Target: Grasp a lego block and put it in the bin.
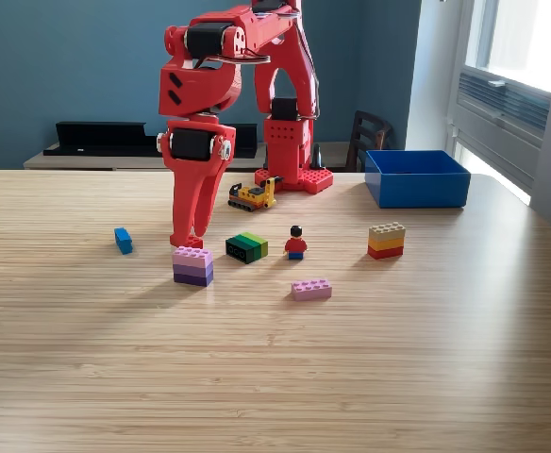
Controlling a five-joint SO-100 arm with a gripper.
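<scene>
Red printed arm gripper [192, 236] pointing down at left of centre, tips just above purple stacked lego block [192, 265]; jaws part open; rectangular blue plastic bin [417, 178] at upper right, well apart; pink flat brick [310, 289] low at centre.

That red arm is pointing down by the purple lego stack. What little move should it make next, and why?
Probably a small adjustment, then closing on the red brick behind the stacked purple and pink lego block. The red gripper hangs just above it, tips near the wooden table, nothing visibly held. The blue open-topped plastic bin sits far off on the exterior view's right, so grasping comes first.
</scene>
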